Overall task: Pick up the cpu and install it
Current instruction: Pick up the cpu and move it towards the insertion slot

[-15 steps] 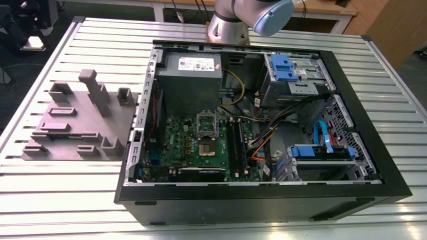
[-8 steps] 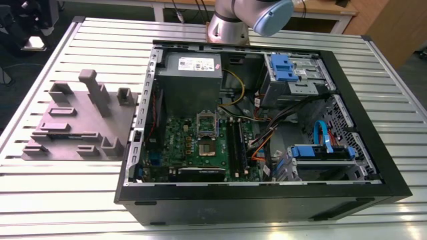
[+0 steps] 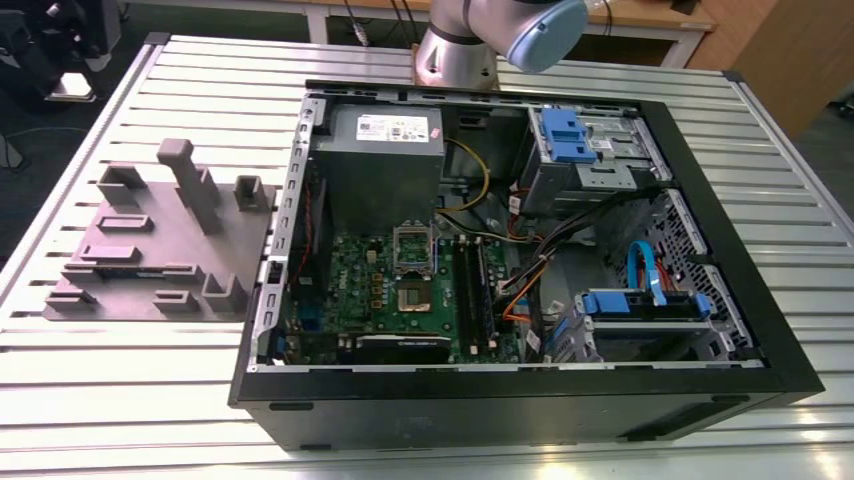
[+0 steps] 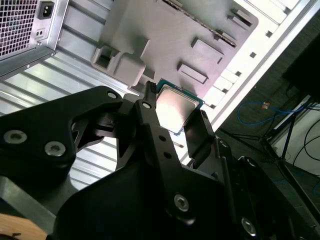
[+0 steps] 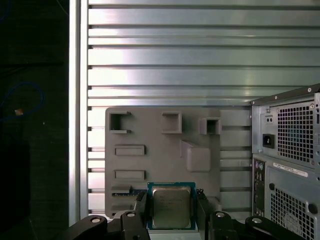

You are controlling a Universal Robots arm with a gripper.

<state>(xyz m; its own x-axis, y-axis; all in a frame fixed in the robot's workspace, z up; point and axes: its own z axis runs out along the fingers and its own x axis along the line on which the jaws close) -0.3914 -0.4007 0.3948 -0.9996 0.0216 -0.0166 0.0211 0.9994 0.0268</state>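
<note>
Cpu [image 5: 171, 207]: silver top facing up, off the table, seen in both wrist views.
Gripper [image 5: 171, 199]: fingers [image 5: 140, 204] pinching the cpu by two opposite edges.
Grey fixture [image 5: 160, 150]: below the cpu, on the slatted table [image 3: 134, 400].
Open computer case [image 3: 534, 400]: just beside the fixture, on the exterior view's right.

In the second wrist view the fingers [image 4: 151, 120] of the hand [image 4: 174, 101] hid two edges of the cpu [image 4: 176, 109]. In the first wrist view cpu and hand covered part of the grey fixture [image 5: 160, 150], and the frame's edge clipped the computer case [image 5: 286, 150]. The exterior view cut the arm [image 3: 461, 50] off above its blue-capped joint.
</note>
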